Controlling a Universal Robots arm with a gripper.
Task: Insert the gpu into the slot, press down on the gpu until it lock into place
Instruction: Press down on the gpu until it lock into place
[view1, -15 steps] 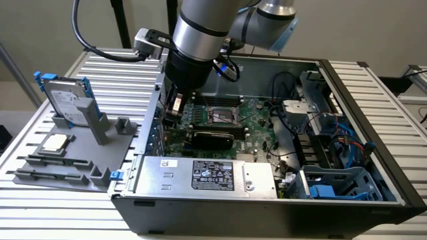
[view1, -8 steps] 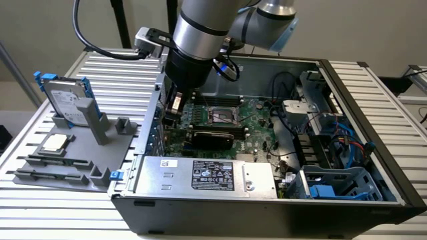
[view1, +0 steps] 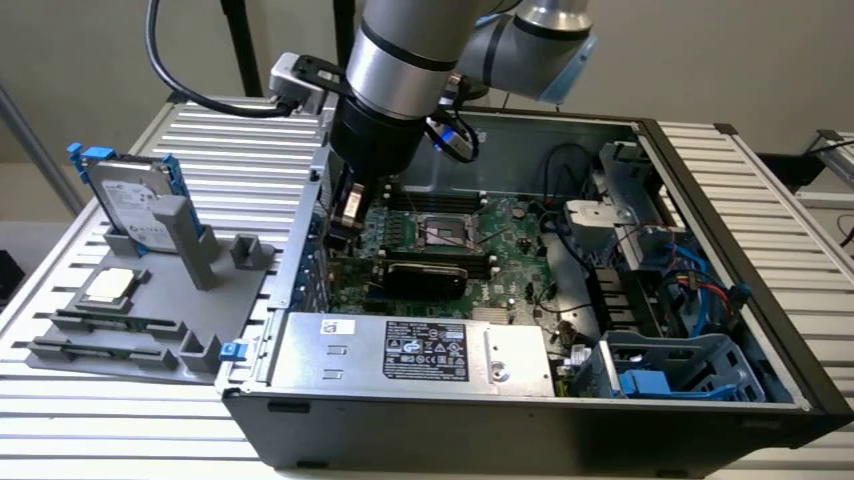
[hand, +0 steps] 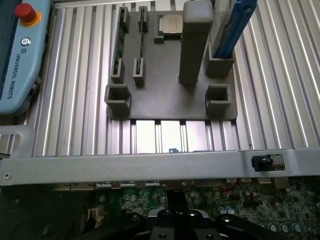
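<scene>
The gpu (view1: 420, 272), a black glossy card, lies low on the green motherboard (view1: 514, 285) in the open computer case, just behind the silver power-supply box. The bright-blue slot is hidden; I cannot tell whether the card sits in it. My gripper (view1: 347, 218) hangs inside the case by its wall on the exterior view's left. It is above and to the left of the card and apart from it. In the wrist view the gripper (hand: 175, 222) is a black shape over the motherboard's edge.
The silver power-supply box (view1: 414, 350) fills the case's front left. The processor socket (view1: 445, 232) and black memory slots lie behind the card. Cables and a blue drive cage (view1: 667, 365) crowd the right. A grey fixture (hand: 170, 95) with a hard drive (view1: 134, 195) stands outside, near a teach pendant (hand: 20, 55).
</scene>
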